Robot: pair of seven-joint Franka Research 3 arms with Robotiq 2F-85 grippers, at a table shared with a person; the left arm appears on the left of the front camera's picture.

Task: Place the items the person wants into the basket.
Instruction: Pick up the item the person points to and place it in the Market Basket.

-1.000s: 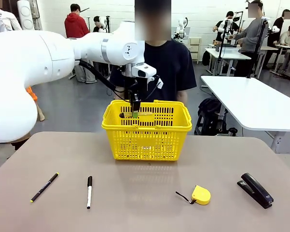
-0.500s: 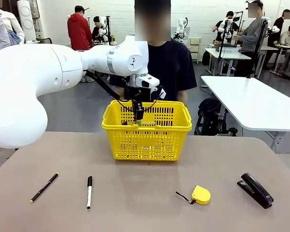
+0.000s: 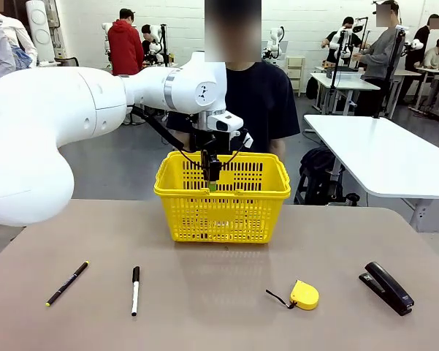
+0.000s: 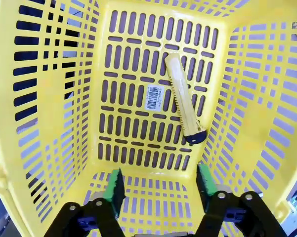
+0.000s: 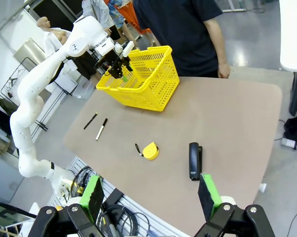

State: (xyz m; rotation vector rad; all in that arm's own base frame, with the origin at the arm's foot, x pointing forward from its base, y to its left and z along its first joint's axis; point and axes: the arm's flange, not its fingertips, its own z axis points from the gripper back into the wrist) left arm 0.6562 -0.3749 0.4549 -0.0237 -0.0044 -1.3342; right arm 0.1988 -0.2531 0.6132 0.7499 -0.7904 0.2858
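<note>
My left gripper (image 3: 212,180) hangs inside the top of the yellow basket (image 3: 223,212), open and empty, its green pads (image 4: 113,185) apart above the basket floor (image 4: 138,123). The yellow-and-black utility knife (image 4: 183,98) lies loose on that floor, clear of the fingers. On the table lie the thin black pen (image 3: 67,283) at the front left and the black stapler (image 3: 386,287) at the front right. The person (image 3: 256,95) in a dark T-shirt stands behind the basket. My right gripper (image 5: 150,197) is open, high above the table's right side.
A white marker with a black cap (image 3: 135,289) lies beside the pen. A small yellow tape measure (image 3: 304,294) sits right of centre. The brown table (image 3: 219,322) has bare space between these things. A white table (image 3: 387,157) stands at the right behind.
My left gripper has opened over the basket and shifted slightly right; the knife now lies free on the basket floor. The right arm has not moved.
</note>
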